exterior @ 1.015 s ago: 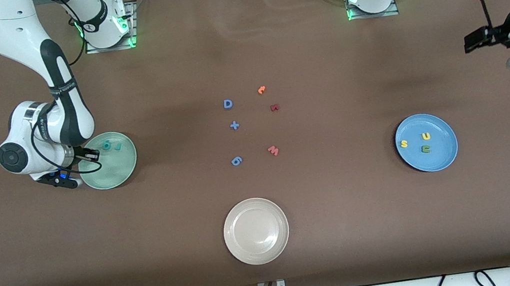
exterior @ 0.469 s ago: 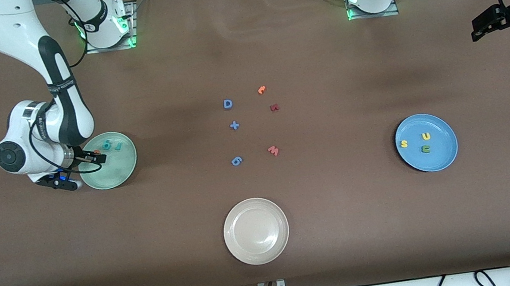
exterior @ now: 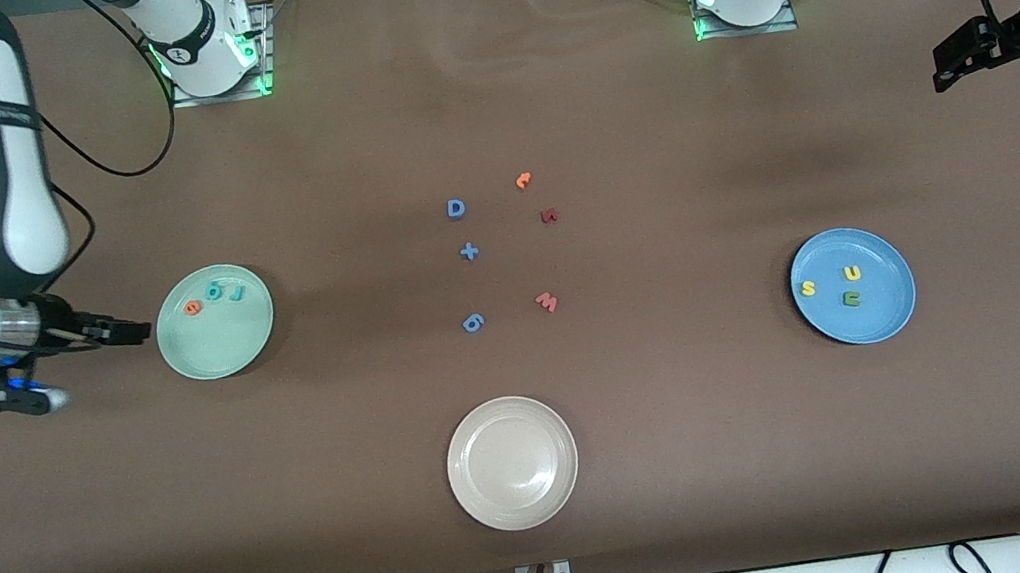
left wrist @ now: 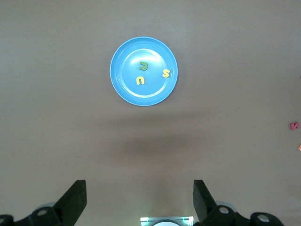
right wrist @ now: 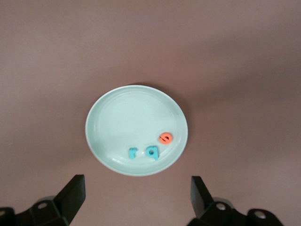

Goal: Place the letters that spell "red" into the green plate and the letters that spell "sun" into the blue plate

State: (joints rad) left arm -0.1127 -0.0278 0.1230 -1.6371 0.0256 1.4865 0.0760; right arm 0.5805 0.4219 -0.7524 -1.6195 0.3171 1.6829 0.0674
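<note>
Cream plate point(exterior: 512, 463), blue D point(exterior: 456, 209), pink W point(exterior: 547, 301)

Green plate point(right wrist: 117, 117) holds 3 letters — orange e point(right wrist: 165, 138), 2 teal.

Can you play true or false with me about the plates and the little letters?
1. The orange e lies in the green plate. True.
2. The blue plate holds only two letters. False: it holds three, the yellow s, the yellow u and the green n.
3. The right gripper is open and holds nothing. True.
4. The white plate has the pink W in it. False: the pink W lies on the table.
</note>
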